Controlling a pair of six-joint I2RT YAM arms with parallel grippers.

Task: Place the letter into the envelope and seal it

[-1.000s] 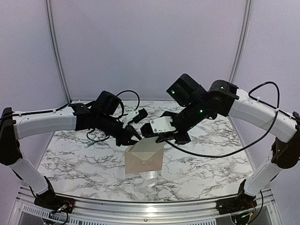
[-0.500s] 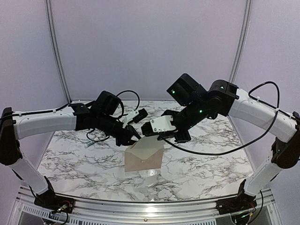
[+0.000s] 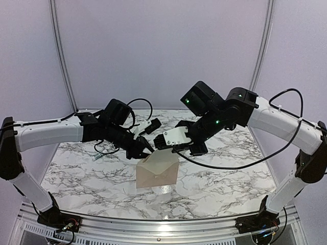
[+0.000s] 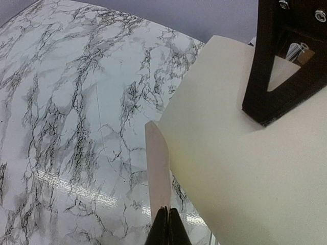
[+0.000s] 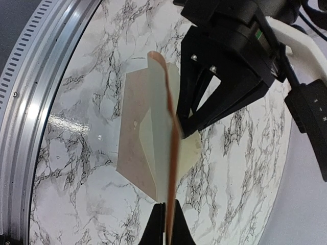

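Both pincers are pressing fully together on paper, mid-table between the arms. The left gripper (image 4: 163,222) is pinching a thin peach edge of the envelope's body. The right gripper (image 5: 166,220) is pinching a peach-edged sheet seen edge-on, the envelope's raised flap. From the right fingertips the sheet is running straight ahead toward the left arm, bowing slightly and standing on edge rather than lying flat. So its long axis is lying across the workspace, left to right, between the two pincers. The envelope (image 4: 230,178) is showing as the broad cream face just beside the left fingertips, its blunt flap corner touching or nearly touching the peach edge. In the top view it's held up off the marble table (image 4: 61,102) by both pincers. I can't tell whether any of the letter is in the pocket yet. Judgement: closing the flap is under way and sealing is not finished. The next move is folding the flap down over the envelope. Both arms are equally near; the right one is gripping the flap, so it's likely driving while the left is steadying. Risk: the sheet buckling between the two pinches.
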